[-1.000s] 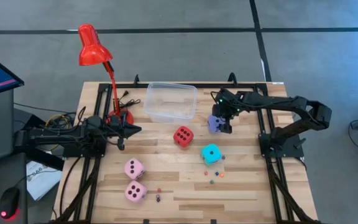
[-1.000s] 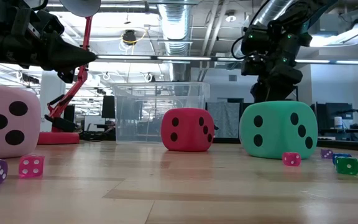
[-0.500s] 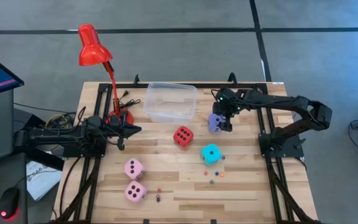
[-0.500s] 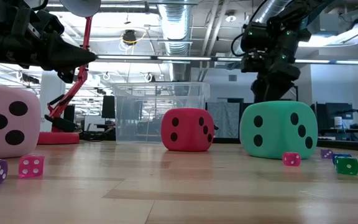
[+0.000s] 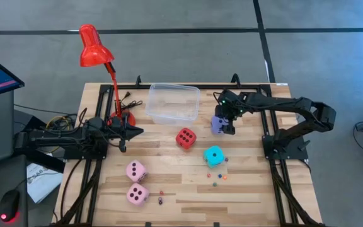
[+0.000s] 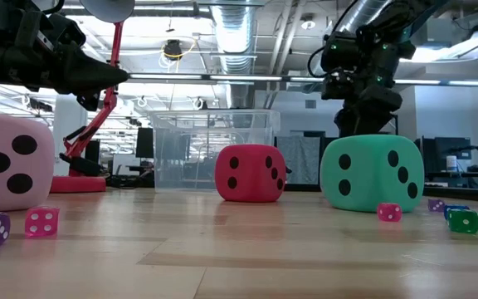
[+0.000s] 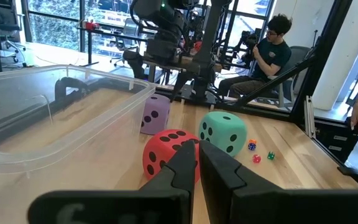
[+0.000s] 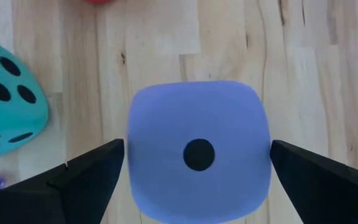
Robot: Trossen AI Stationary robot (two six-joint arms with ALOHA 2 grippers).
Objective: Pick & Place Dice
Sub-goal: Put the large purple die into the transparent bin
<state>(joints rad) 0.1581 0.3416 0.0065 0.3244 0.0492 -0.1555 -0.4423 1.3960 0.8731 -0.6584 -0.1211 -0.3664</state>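
Observation:
The lavender die (image 5: 217, 124) sits on the table right of the clear bin, one pip up (image 8: 197, 149). My right gripper (image 5: 224, 126) points steeply down over it, open, one finger at each of two opposite sides. The red die (image 5: 185, 137) and the cyan die (image 5: 214, 155) rest on the table nearer the front. Two pink dice (image 5: 136, 170) (image 5: 137, 194) lie at the front left. My left gripper (image 5: 137, 131) waits level and shut at the left, beside the lamp base, pointing toward the red die (image 7: 163, 152). My right gripper comes at the lavender die from above, slanting down. Its fingertips (image 8: 114, 158) stand right at two opposite side faces (image 8: 132, 155) of the die, which rests on the table. Whether they touch it I cannot tell.
A clear plastic bin (image 5: 173, 104) stands at the far middle of the table. A red desk lamp (image 5: 96, 50) rises at the far left. Several tiny coloured dice (image 5: 216, 180) are scattered near the front. A person (image 7: 272, 50) sits beyond the table's right side.

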